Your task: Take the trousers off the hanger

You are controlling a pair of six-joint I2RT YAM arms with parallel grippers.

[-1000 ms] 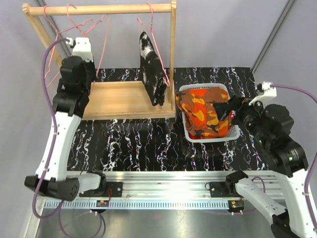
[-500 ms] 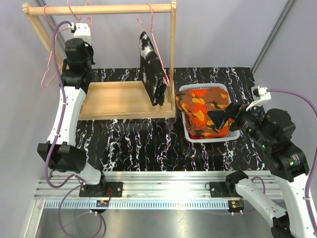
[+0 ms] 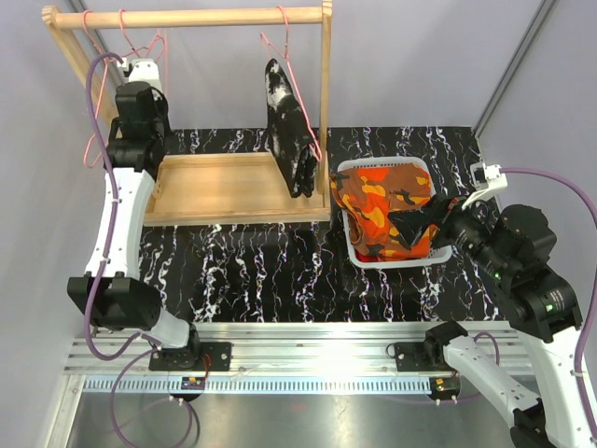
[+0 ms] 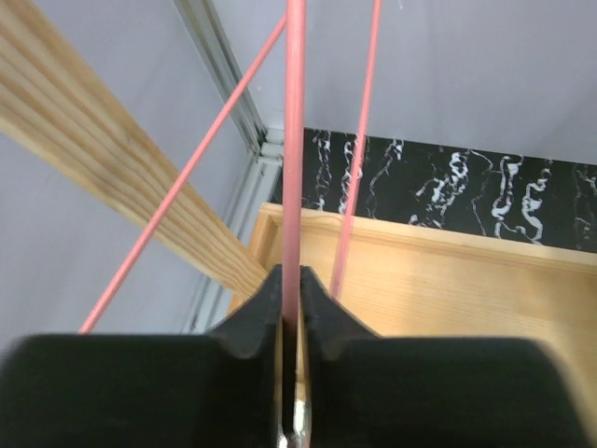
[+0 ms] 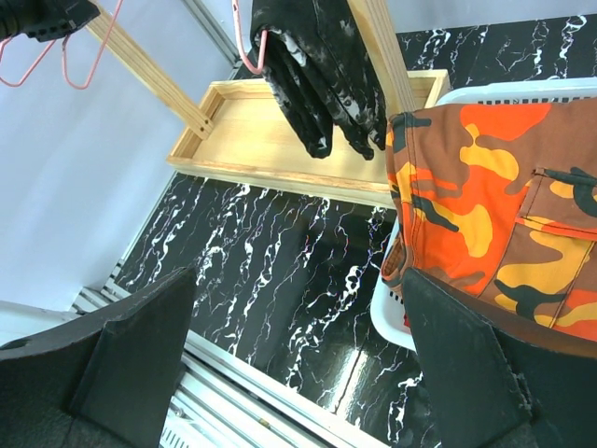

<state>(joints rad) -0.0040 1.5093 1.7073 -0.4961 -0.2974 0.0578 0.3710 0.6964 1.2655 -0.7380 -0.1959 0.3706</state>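
Observation:
Black trousers with white splashes [image 3: 289,131] hang over a pink hanger [image 3: 280,42] on the wooden rack's rail [image 3: 205,16], and also show in the right wrist view [image 5: 317,75]. Orange-brown patterned trousers [image 3: 378,215] lie heaped in a white basket [image 3: 396,262]. My left gripper [image 4: 293,280] is up at the rack's left end, shut on the wire of an empty pink hanger [image 4: 295,140]. A second pink wire [image 4: 359,149] runs just beside it. My right gripper [image 3: 424,217] hovers open over the basket's near right side, holding nothing.
The rack's wooden tray base [image 3: 224,187] lies on the black marbled table [image 3: 252,271]. Its upright post [image 3: 326,103] stands close to the basket. Two empty pink hangers [image 3: 160,42] hang at the rail's left end. A slanted wooden brace [image 4: 112,177] passes left of my left fingers.
My left arm has moved down a little, carrying the empty pink hanger toward the rail's left end. My right gripper has moved a little left over the basket, still open.

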